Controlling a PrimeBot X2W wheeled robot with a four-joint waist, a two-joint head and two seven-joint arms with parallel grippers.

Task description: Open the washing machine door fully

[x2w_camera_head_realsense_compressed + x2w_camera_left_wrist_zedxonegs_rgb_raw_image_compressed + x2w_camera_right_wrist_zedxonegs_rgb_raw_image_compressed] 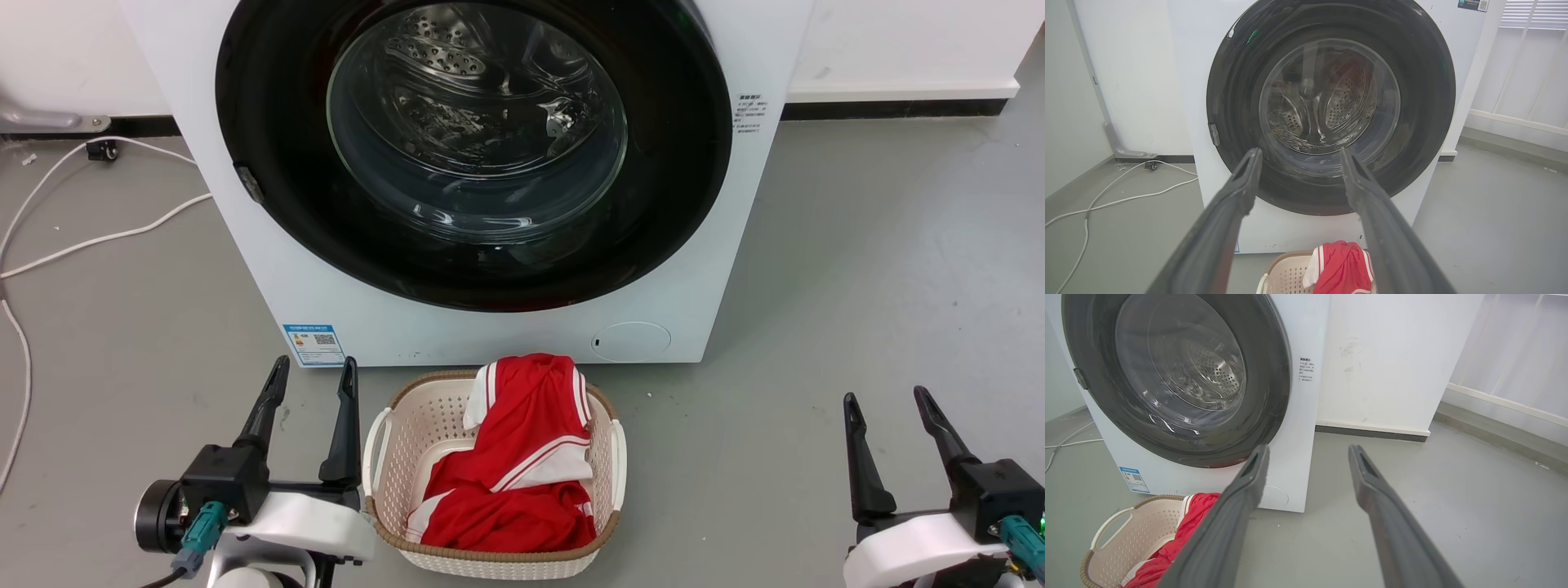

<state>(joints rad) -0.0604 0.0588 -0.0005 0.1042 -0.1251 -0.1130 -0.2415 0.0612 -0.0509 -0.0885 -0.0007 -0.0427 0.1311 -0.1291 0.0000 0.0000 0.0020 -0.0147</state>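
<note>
The white washing machine (326, 269) (1200, 102) (1306, 428) stands straight ahead on the grey floor. Its round glossy black washing machine door (269, 188) (1233, 81) (1274, 375) lies flush against the front, with the steel drum showing through the clear glass. A small latch tab sits on the door's left rim (249, 184). My left gripper (314, 367) (1298, 152) is open at the lower left, well short of the door. Over the bare floor at the lower right, my right gripper (886, 396) (1308, 448) is open too.
A white laundry basket (384, 441) (1114, 531) (1284, 273) holding a red and white garment (522, 457) stands on the floor just before the machine, between my grippers. White cables (98, 237) trail over the floor to the left. A wall (1392, 355) runs behind on the right.
</note>
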